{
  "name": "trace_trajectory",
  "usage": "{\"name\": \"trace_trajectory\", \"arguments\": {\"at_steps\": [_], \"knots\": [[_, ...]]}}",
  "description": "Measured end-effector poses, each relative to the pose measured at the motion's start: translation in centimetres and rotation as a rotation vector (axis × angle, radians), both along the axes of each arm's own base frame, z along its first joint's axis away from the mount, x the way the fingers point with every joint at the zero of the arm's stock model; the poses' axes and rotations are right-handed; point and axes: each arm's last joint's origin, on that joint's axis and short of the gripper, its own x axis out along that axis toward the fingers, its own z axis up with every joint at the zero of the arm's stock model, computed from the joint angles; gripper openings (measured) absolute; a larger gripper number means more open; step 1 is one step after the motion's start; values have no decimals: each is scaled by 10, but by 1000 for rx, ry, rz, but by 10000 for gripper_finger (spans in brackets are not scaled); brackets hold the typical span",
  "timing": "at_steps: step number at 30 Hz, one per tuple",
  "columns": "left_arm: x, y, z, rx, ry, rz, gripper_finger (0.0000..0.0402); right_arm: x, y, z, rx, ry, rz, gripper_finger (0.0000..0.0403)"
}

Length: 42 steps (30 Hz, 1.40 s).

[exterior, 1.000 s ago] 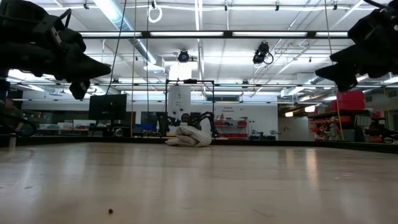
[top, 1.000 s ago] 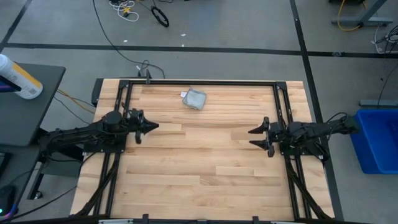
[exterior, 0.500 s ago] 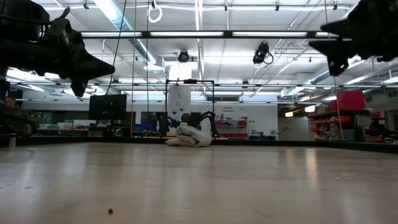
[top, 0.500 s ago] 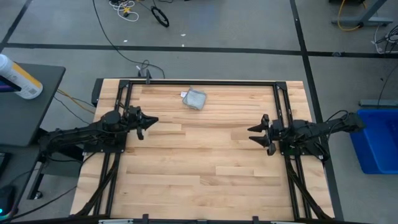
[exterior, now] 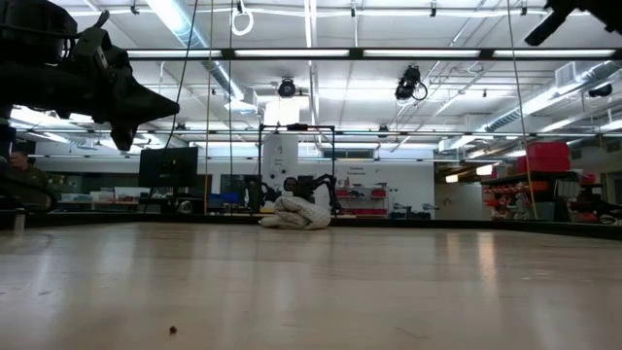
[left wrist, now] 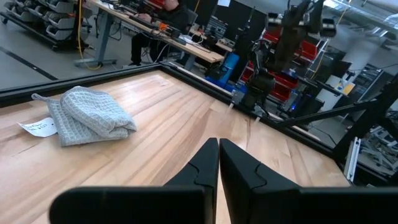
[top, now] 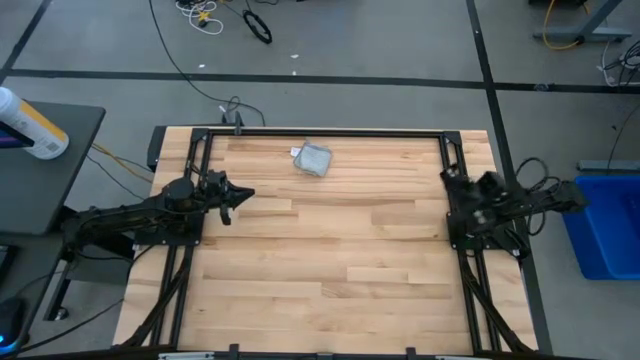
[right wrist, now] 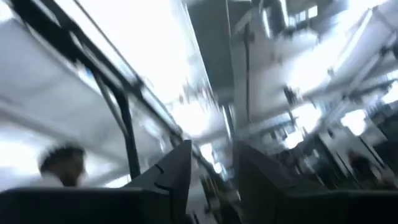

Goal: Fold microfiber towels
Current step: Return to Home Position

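Observation:
The microfiber towel (top: 314,159) is a light grey-blue cloth lying bunched and folded over on the wooden table near its far edge, with a white tag (left wrist: 40,126) beside it. It also shows in the left wrist view (left wrist: 90,115) and the low view (exterior: 296,214). My left gripper (top: 247,194) is shut and empty. It hovers above the table to the left of the towel and nearer than it, pointing right. My right gripper (right wrist: 211,168) is open and empty, raised at the table's right edge (top: 455,182) and pointing up at the ceiling.
A black frame (top: 320,131) runs round the table's far and side edges. Bare wood (top: 330,250) lies between the arms and toward the near edge. A blue bin (top: 605,225) stands off the table's right side. A person sits beyond the table in the left wrist view (left wrist: 168,9).
My right gripper has drawn back toward the table's right edge, risen and tipped upward, so it now points at the ceiling instead of toward the table's middle. The towel has not moved.

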Motion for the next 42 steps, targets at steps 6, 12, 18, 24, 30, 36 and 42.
{"name": "trace_trajectory", "arguments": {"at_steps": [6, 12, 18, 24, 30, 36, 42], "knots": [[0, 0, 0, 0, 0, 0, 18, -18, -4, 15, 55, -245, -1, 97], [0, 0, 0, 0, 0, 0, 18, -28, -6, 20, 80, -355, -1, 63], [0, 0, 0, 0, 0, -1, 18, -28, -6, 20, 80, -358, -1, 28], [0, 0, 0, 0, 0, 0, 18, -28, -6, 20, 80, -358, -1, 5], [0, 0, 0, 0, 0, 0, 18, -28, -6, 20, 80, -357, -1, 40], [0, 0, 0, 0, 0, -1, 18, -28, -6, 20, 80, -358, -1, 89], [0, 0, 0, 0, 0, 0, 18, -28, -6, 20, 80, -358, -1, 135]]}}
